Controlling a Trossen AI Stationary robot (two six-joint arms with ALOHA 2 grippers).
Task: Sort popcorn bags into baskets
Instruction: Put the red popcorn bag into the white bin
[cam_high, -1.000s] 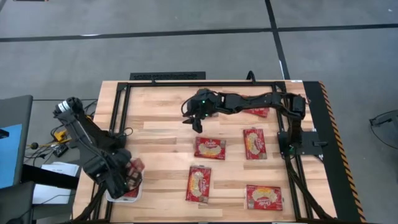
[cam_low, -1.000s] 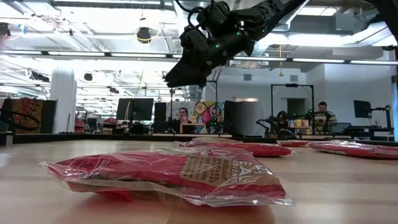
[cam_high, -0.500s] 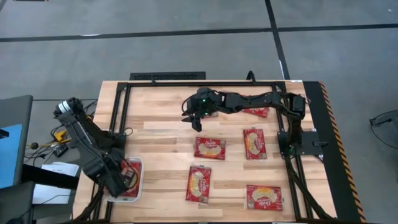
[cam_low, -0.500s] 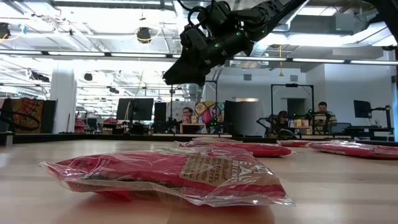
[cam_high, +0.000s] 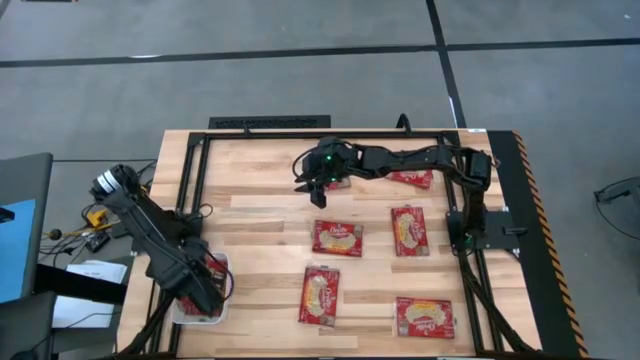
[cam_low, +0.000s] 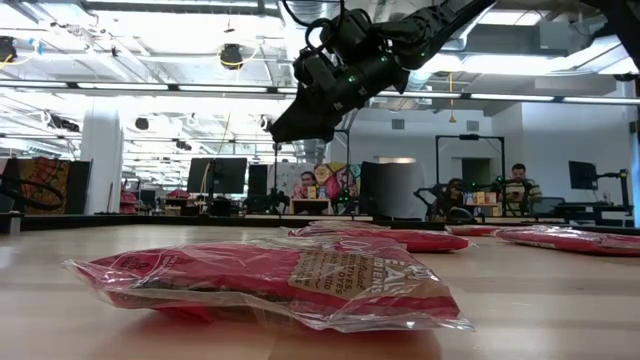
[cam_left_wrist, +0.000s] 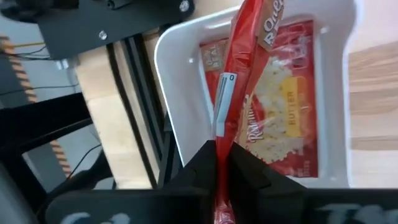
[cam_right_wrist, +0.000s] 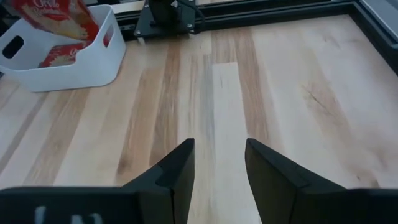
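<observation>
Red plastic, pinched edge-on: the left gripper (cam_left_wrist: 222, 163) has a popcorn bag (cam_left_wrist: 239, 81) clamped by its seam and hangs it over the white basket (cam_left_wrist: 177, 93) at the table's near left corner. The jaws sit nearly closed on that thin edge, which lets the packet dangle narrow-side down. A sensible way, I'd say, to slip it in beside the bag already lying flat in the tray (cam_left_wrist: 283, 118).

From above, the left arm is bent low over the basket (cam_high: 178, 314), covering most of it.

Over to the right gripper (cam_right_wrist: 217, 165): fingers apart at a middling gap, nothing between them, only bare wooden table (cam_right_wrist: 298, 87) ahead. It floats in the air over the far middle of the table (cam_high: 318, 190), just beyond the nearest loose bag (cam_high: 337, 237). From there, my read is it's lining up its next pick.

More bags wait flat on the wood: one in the centre, one toward the right (cam_high: 408, 229), one in the middle near the front (cam_high: 320, 295), one near the right front corner (cam_high: 424, 317), and one half hidden under the right arm at the far side (cam_high: 415, 180).

Plenty left to sort.
</observation>
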